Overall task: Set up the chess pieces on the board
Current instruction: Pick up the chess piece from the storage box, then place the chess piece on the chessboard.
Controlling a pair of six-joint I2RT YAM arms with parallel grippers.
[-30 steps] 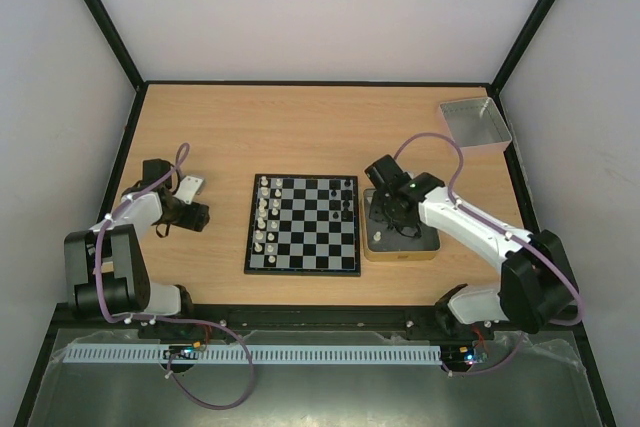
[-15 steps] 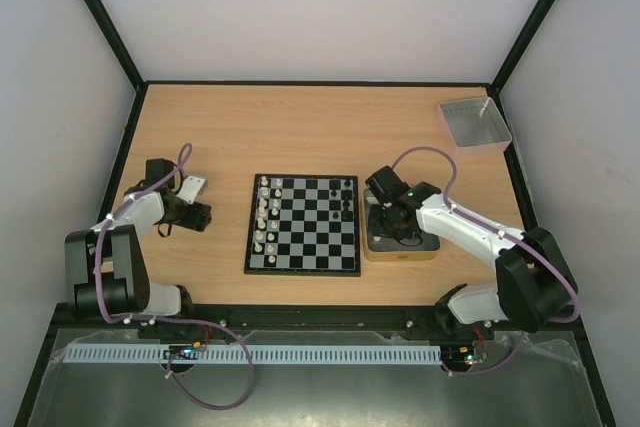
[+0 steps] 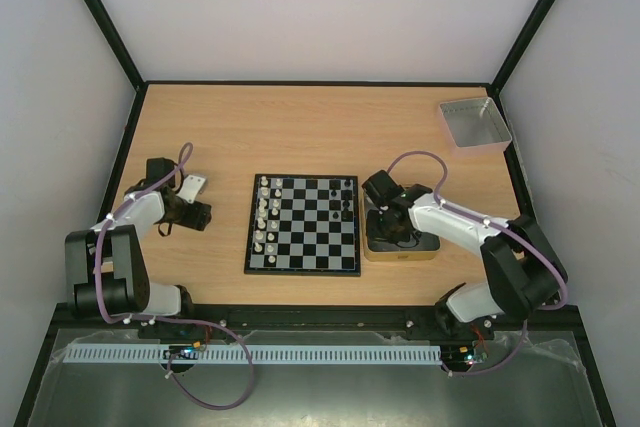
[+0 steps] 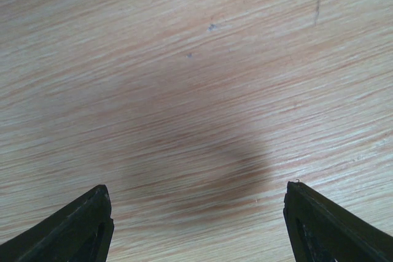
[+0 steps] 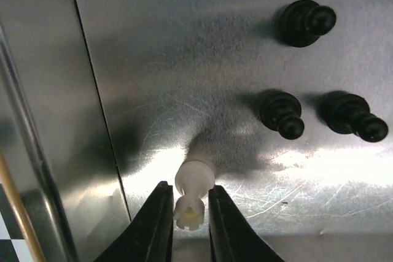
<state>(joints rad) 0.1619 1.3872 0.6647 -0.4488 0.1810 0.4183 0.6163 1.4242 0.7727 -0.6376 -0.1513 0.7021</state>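
The board (image 3: 303, 224) lies mid-table, with several whitish pieces (image 3: 262, 217) along its left columns and a few black pieces (image 3: 346, 199) at its upper right. My right gripper (image 3: 385, 215) is down inside the gold-tan tin (image 3: 400, 252). In the right wrist view its jaws (image 5: 186, 210) are shut on a whitish rook (image 5: 193, 197) just above the tin's metal floor. Three black pawns (image 5: 281, 113) stand on that floor. My left gripper (image 3: 192, 213) hovers open over bare wood (image 4: 196, 121), left of the board.
A grey square tray (image 3: 474, 123) sits at the back right corner. The tin's side wall (image 5: 37, 121) rises just left of the right jaws. Black frame rails border the table.
My right gripper has moved down and slightly toward the front within the tin. The left arm has not moved.
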